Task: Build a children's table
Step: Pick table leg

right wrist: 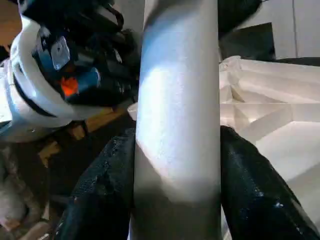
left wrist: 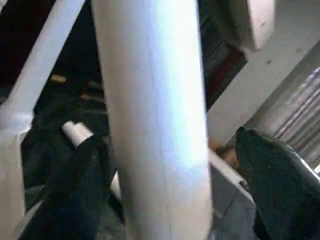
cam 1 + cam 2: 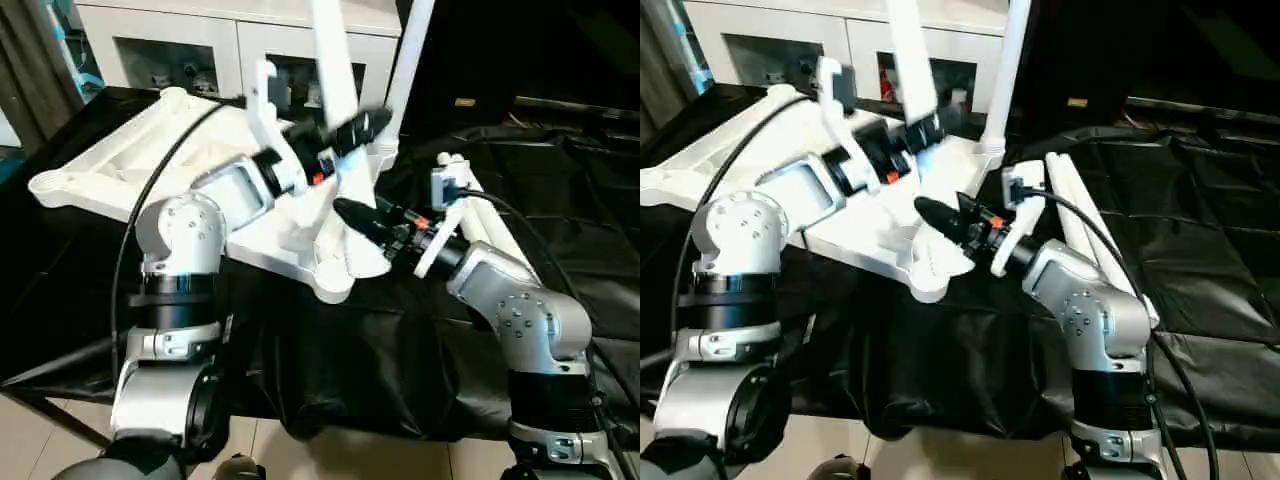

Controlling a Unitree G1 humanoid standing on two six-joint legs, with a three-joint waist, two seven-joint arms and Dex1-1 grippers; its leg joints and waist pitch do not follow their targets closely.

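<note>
Nearest, at the front edge of a black-draped counter (image 3: 420, 350), two silver forearms reaching in over the cloth: right arm (image 3: 520, 310) low and from the right, left arm (image 3: 180, 240) higher and from the left. Just beyond them, lying upside down on the counter with ribbed underside up, the white top (image 3: 120, 170), one corner pointing at the robot. At that near corner, a round socket (image 3: 335, 278). Rising from about that socket, a long white leg (image 3: 338, 90), long axis close to upright with a slight lean, upper end running out past the frame. Cannot tell whether foot of leg is seated in the socket or only resting at its mouth. Right jaws clamped on the leg low down, just above the socket, black fingers (image 1: 250, 190) pressed to both sides of the tube. Left jaws higher on the same leg, apart and straddling it, one finger (image 2: 270, 175) standing clear of the tube with a gap showing. Judged from this: coming move a push straight down along the leg's own axis into the socket below the jaws, right arm nearer the joint and better placed to steer, left arm better placed to steady the upper part. Farther back, a far leg (image 3: 405, 70) standing in an adjacent corner. To the right on the cloth, spare legs (image 3: 490, 215) lying side by side. Behind everything, a white cabinet (image 3: 180, 40).
</note>
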